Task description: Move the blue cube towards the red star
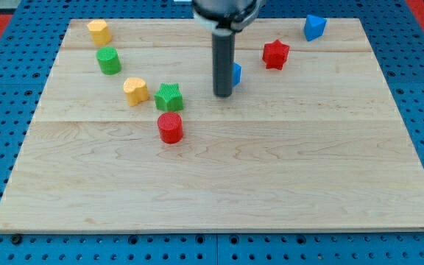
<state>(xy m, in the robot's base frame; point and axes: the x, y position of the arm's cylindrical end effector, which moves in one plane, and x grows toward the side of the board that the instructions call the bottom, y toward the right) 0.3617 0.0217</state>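
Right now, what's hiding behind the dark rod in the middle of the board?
A blue block sits behind the rod; only its right edge shows, so its shape is hidden. My tip rests on the board at its lower left. Whether they touch is covered. The red star lies up right.

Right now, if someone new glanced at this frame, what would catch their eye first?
The dark rod coming down from the view's top centre stands out first, my tip resting on the wooden board and hiding most of the blue cube just to its right. Next is the red star up and to the right of that cube. Left of the rod, a green star and a red cylinder sit close together.
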